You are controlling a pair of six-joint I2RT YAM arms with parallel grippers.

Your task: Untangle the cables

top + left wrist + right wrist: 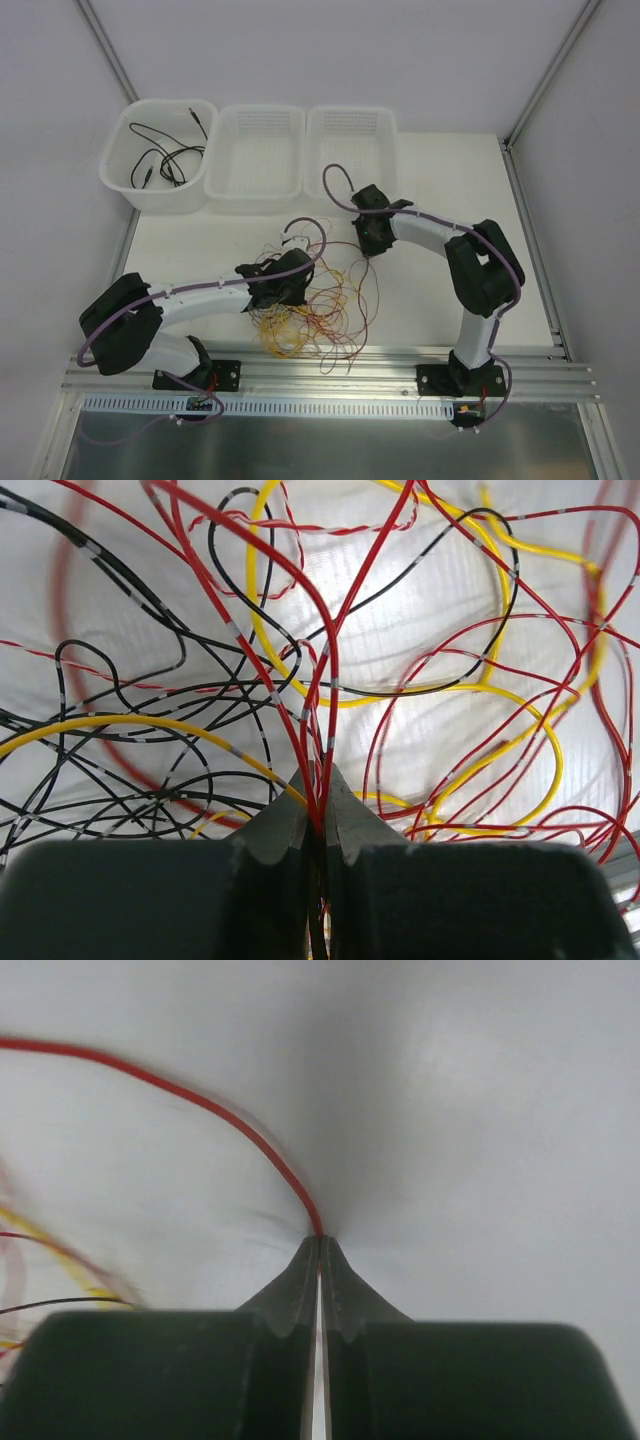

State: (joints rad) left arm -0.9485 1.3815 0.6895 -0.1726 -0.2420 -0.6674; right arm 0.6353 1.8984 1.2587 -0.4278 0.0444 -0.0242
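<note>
The cables (322,318) lie as a loose tangle of thin red, yellow and black loops on the white table, near its front edge between the two arms. My left gripper (283,287) sits at the tangle's left edge. In the left wrist view it (320,798) is shut on a small bundle of red cables (300,680) that fan out ahead of it over black and yellow loops. My right gripper (367,243) hovers at the tangle's upper right. Its jaws (320,1242) are shut on a single red cable (230,1125) that arcs away to the left.
Three white bins stand along the back of the table. The left bin (118,175) holds black cables (165,160); the middle basket (258,190) and the right basket (350,115) stand beside it. A metal rail (330,372) runs along the near edge.
</note>
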